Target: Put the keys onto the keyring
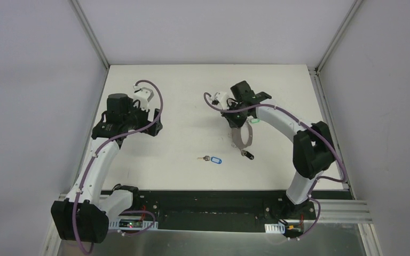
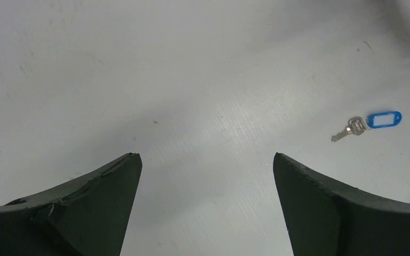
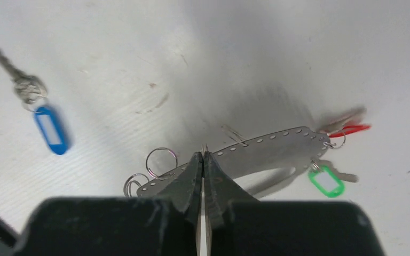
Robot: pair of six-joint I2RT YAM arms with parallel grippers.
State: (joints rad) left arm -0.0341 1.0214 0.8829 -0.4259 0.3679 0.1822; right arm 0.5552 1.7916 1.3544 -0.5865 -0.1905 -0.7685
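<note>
A silver key with a blue oval tag (image 1: 213,159) lies loose on the white table (image 1: 192,90) between the arms; the left wrist view has this blue-tagged key (image 2: 376,121) at its right, and the right wrist view has the blue-tagged key (image 3: 50,128) at its left. My right gripper (image 3: 203,156) is shut on the rim of the keyring (image 3: 277,144), a wide thin perforated metal band. Green (image 3: 325,180) and red (image 3: 349,129) tagged keys dangle from it, along with small split rings (image 3: 161,160). From above, the keyring (image 1: 242,136) hangs under the right gripper (image 1: 237,120). My left gripper (image 2: 207,156) is open over bare table.
A black tag (image 1: 248,155) lies just below the keyring. Grey walls and aluminium rails (image 1: 320,101) close in the table on three sides. A black strip (image 1: 208,200) with the arm bases runs along the near edge.
</note>
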